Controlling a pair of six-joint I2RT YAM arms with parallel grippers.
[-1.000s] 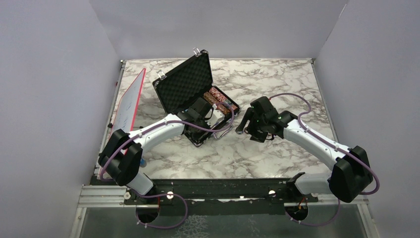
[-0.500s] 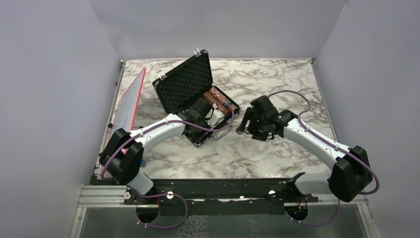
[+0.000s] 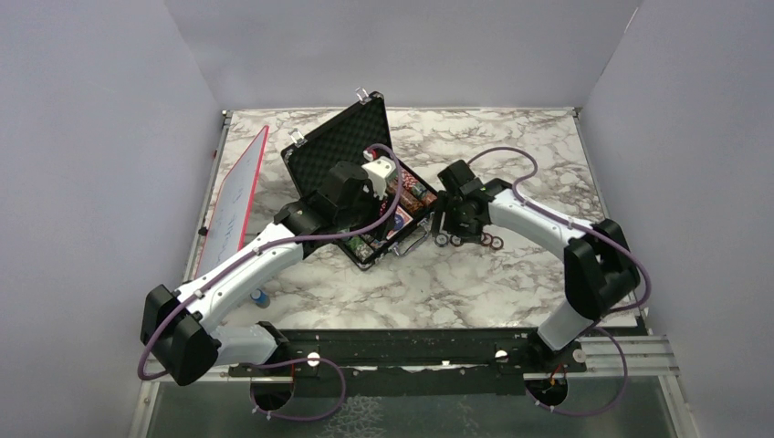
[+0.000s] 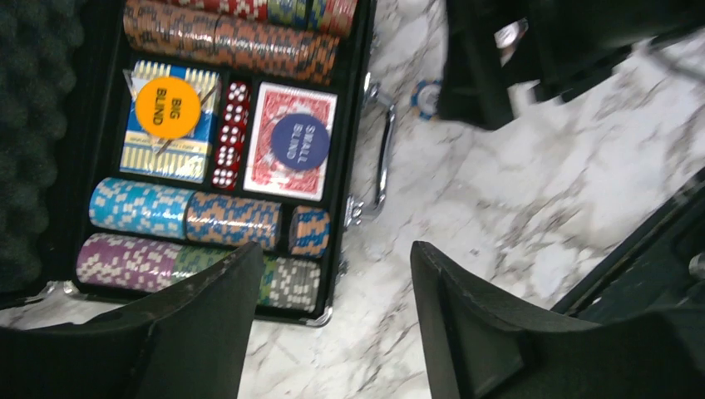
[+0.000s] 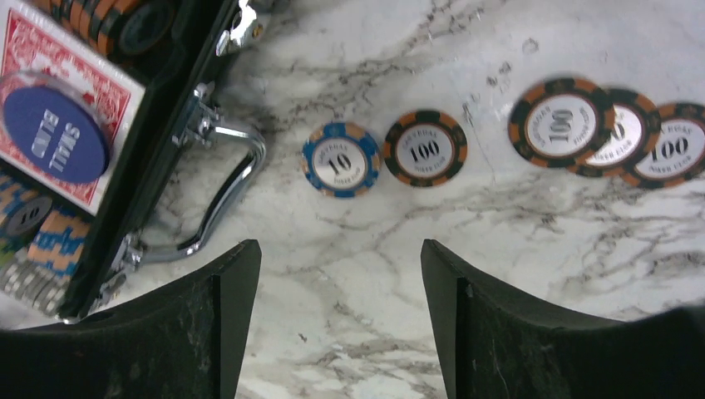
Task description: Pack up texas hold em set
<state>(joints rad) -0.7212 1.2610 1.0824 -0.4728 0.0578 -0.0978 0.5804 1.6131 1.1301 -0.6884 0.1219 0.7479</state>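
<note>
The black briefcase (image 3: 339, 151) lies open, its foam lid propped up. Its tray holds rows of poker chips (image 4: 141, 208), red dice (image 4: 230, 133), an orange BIG BLIND disc (image 4: 168, 106), and a blue SMALL BLIND disc (image 4: 298, 142) on red-backed cards (image 4: 287, 179). My left gripper (image 4: 337, 249) hovers open and empty over the case's near corner. My right gripper (image 5: 341, 245) is open and empty above the marble beside the metal handle (image 5: 224, 195). Loose on the table lie a blue 10 chip (image 5: 341, 160), a 100 chip (image 5: 425, 148) and three overlapping 100 chips (image 5: 561, 123).
A red-edged white board (image 3: 235, 196) leans along the left edge of the marble table (image 3: 511, 146). A small blue-tipped tool (image 3: 261, 298) lies near the left arm's base. Grey walls close in the left, back and right sides.
My left gripper has opened and lifted up out of the case tray. My right arm has shifted slightly near the case handle, uncovering loose chips on the marble.
</note>
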